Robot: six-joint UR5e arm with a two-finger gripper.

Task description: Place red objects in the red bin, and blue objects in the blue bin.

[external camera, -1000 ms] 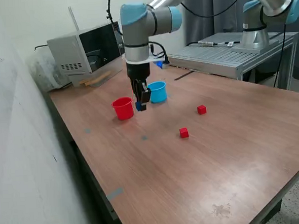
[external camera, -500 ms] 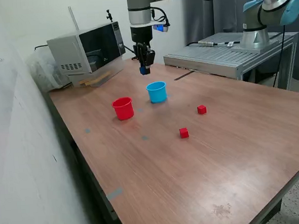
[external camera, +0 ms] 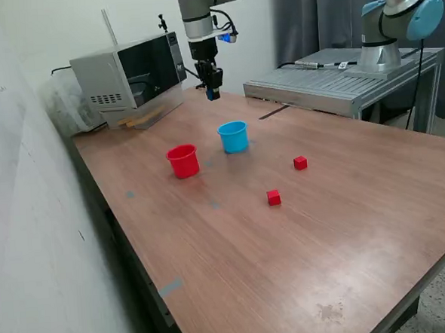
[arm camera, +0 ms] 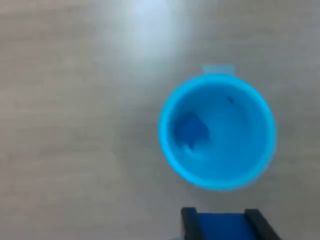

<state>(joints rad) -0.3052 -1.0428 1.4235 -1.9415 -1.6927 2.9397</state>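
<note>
My gripper (external camera: 212, 90) hangs high above the table, shut on a dark-blue cube (external camera: 213, 95). In the wrist view the cube (arm camera: 224, 229) sits between the two black fingers (arm camera: 189, 222), and the light-blue cup (arm camera: 217, 131) lies below, with another dark-blue cube (arm camera: 192, 131) inside it. In the exterior view the light-blue cup (external camera: 234, 136) stands upright beside the red cup (external camera: 183, 160). Two red cubes (external camera: 300, 162) (external camera: 273, 198) lie on the table toward the exterior view's right of the cups.
A microwave (external camera: 126, 76) stands at the back of the table, toward the exterior view's left. A metal bench (external camera: 330, 80) with a second arm (external camera: 387, 20) is at the back right. Small tape marks (external camera: 169, 288) dot the wooden table (external camera: 304, 260).
The gripper rose from above the table between the two cups, carrying the blue cube, and now hangs high over the light-blue cup. The cups and red cubes have not moved.
</note>
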